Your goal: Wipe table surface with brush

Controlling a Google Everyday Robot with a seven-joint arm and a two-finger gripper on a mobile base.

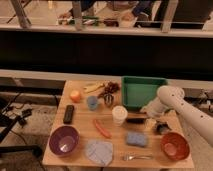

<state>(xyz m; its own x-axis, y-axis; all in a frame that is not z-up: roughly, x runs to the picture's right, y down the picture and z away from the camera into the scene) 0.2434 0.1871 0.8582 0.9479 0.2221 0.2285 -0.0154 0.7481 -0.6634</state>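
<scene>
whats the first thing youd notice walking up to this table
The white robot arm at the right edge stands out first, its hand low over the table surface, by the dark brush just right of the white cup. Next come the green tray at the back right, the purple bowl at the front left and the orange bowl at the front right.
</scene>
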